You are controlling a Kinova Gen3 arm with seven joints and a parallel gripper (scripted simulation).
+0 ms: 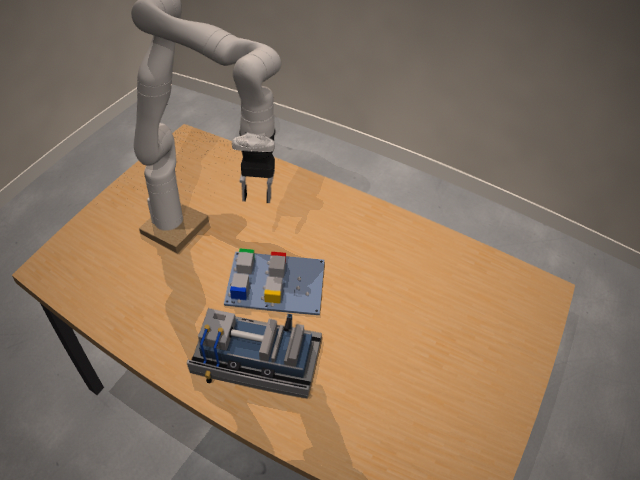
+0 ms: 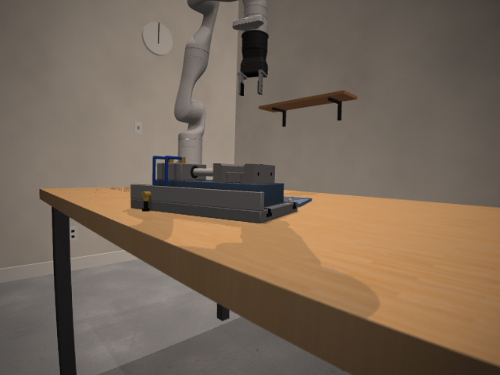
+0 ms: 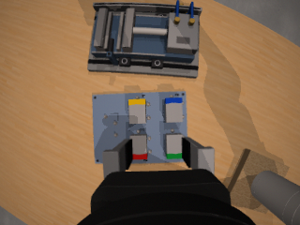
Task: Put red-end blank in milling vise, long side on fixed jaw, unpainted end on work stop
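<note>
My gripper is open and empty, high above the table behind the plate. The red-ended blank lies on the blue plate, its red end facing away from the vise. The green-ended blank, blue-ended blank and yellow-ended blank lie there too. In the vise, low bars lie between the moving jaw and fixed jaw. The black work stop stands on the plate side.
Small pins stand on the plate around the blanks. The hose block with blue hoses rises at the vise's other end, joined to the moving jaw by a white rod. The arm's base stands behind and left of the plate in the top view.
</note>
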